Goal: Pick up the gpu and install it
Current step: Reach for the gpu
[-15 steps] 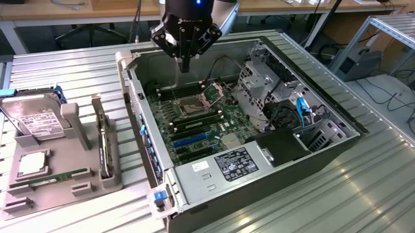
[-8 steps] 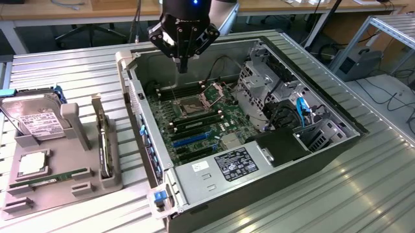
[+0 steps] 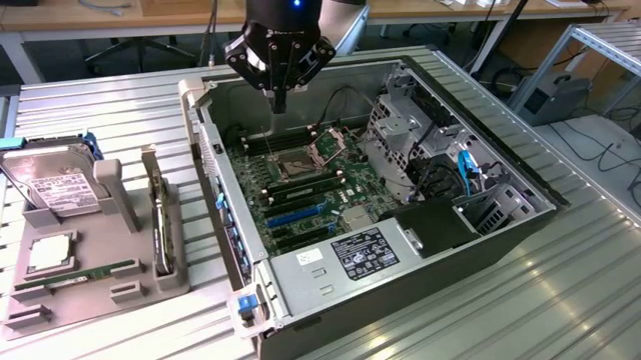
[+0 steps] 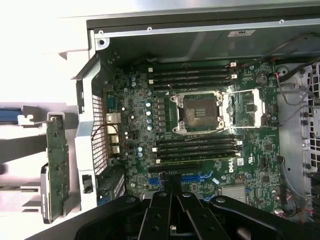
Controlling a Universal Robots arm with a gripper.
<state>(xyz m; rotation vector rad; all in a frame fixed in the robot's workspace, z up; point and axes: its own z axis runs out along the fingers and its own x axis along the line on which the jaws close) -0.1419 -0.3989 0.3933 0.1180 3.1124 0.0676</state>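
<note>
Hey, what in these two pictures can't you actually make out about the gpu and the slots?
- gpu, exterior view: stands edge-on in the grey holder, so its face is hidden.
- Blue slots, wrist view: partly covered by the shut tool.
- Hard drive label, exterior view: print too small to read.

A ribbed metal bench (image 3: 561, 300) spans the foreground. Beyond its far edge runs a wooden desk (image 3: 150, 16), a chair base (image 3: 140, 49) beneath it — past the bench's edge at the exterior view's right stand an aluminium frame (image 3: 601, 45) and a grey box (image 3: 553, 97), cables (image 3: 613, 154) trailing over the floor (image 3: 579, 135).
</note>
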